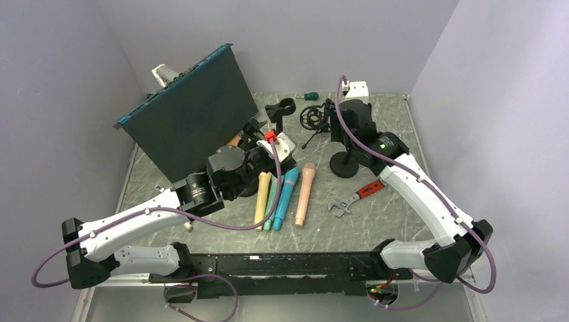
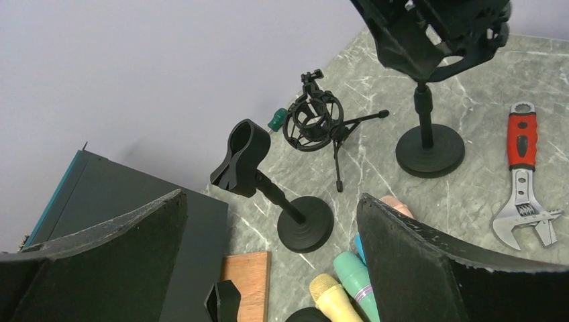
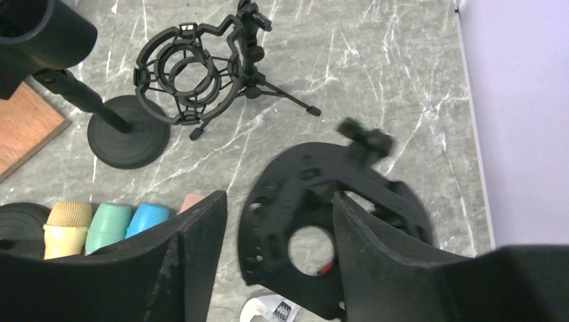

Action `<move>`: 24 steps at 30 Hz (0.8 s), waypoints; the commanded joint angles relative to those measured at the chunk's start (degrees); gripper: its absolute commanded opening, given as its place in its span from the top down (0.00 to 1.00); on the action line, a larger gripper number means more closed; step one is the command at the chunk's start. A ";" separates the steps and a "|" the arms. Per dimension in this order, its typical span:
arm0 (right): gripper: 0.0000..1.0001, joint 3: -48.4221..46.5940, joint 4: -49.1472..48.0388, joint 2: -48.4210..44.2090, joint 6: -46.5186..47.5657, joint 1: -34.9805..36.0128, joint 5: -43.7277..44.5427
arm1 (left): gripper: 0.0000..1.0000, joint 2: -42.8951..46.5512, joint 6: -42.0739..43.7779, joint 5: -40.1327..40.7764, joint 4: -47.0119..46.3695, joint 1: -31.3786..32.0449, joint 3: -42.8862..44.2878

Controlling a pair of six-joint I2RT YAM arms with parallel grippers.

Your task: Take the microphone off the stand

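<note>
As the top camera sees it, microphones [image 1: 287, 194]: four (yellow, green, blue, peach) lying side by side on the table [image 1: 396, 215] between the arms; which is the task's, I cannot tell.
Top view, round-base stand [image 1: 344, 164]: upright just right of them, beneath the right gripper [image 1: 342, 131].
Top view, left gripper [image 1: 272, 146]: over the microphones' far ends.
Left wrist view, left gripper: fingers spread wide, holding nothing; clip stand [image 2: 305, 225] beyond them.
Right wrist view, right gripper: fingers partly apart, astride the stand's black mount [image 3: 302, 174]; contact unclear.
Right wrist view, microphones: four coloured heads at lower left, apart from the mount.
</note>
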State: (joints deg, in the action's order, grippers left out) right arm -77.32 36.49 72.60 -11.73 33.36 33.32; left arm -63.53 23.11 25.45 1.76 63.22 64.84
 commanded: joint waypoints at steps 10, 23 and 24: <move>0.25 -15.66 7.97 0.44 -1.30 -1.62 4.89 | 0.01 -0.30 0.96 1.68 -1.31 1.27 0.05; 0.57 -18.59 13.19 5.27 -6.41 -18.11 -18.90 | 0.01 0.77 1.23 1.77 -2.81 1.60 -0.01; 0.58 -18.26 13.11 5.26 -6.46 -18.42 -19.57 | 0.01 0.81 1.28 1.71 -2.81 1.64 0.01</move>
State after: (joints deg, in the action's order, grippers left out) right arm -95.09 48.88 78.63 -16.64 15.79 21.26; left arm -63.99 23.33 26.41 1.28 64.34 64.84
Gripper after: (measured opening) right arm 0.434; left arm 0.992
